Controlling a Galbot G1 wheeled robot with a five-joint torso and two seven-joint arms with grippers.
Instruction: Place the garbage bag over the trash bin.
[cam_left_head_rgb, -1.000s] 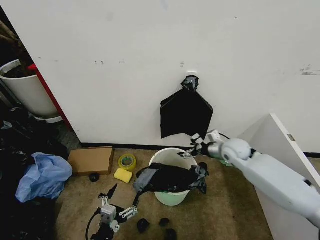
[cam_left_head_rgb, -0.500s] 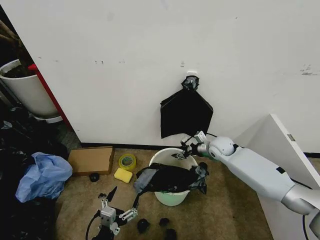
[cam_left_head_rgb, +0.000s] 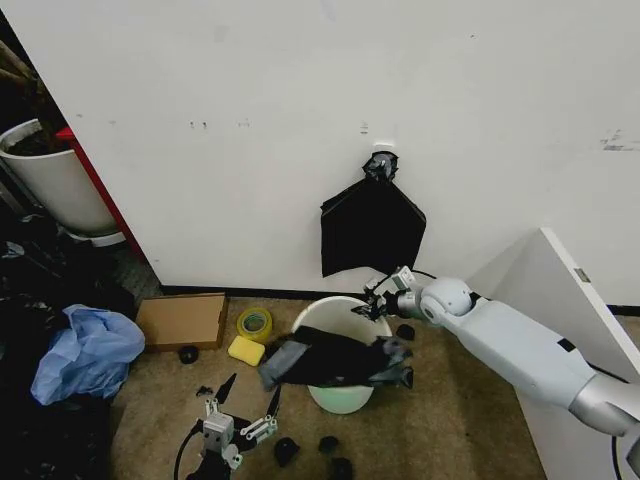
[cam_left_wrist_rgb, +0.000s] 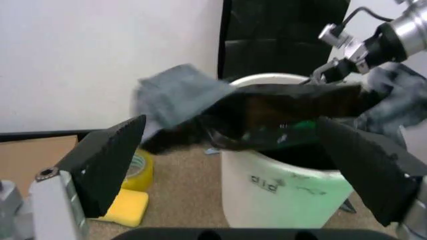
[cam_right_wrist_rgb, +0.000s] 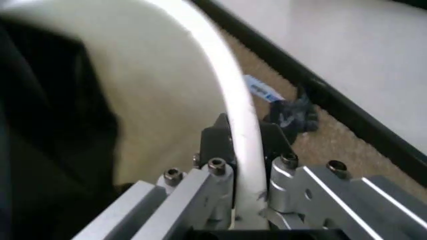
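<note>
Bag draped over front of bin, right tool on far rim

Bag: one, glossy black, slung across the near rim of the bin and hanging down its front; blurred in head and left wrist views. Bin: one, off-white, standing on the brown floor just before the wall.

Right tool: one, reaching from the right to the bin's far rim; fingers pressed together astride the rim in the right wrist view, one inside and one outside, pinching the bin. Left tool: one, low at the head view's bottom edge, near side of the bin, well apart from it; fingers spread wide, holding nothing, framing bin and bag beyond.

Also counted: one black bag bundle hanging on the wall above the bin; one pale blue bag at far left; one flat cardboard piece; one yellow tape roll and one yellow sponge side by side left of the bin; one large white pot at upper left; one white panel leaning at right.

Against half a second ago: bag shifted, left flap pulled lower and further left, folds flatter across the bin's mouth. Right tool moved slightly right along the far rim. Left tool barely changed. Camera unmoved.
</note>
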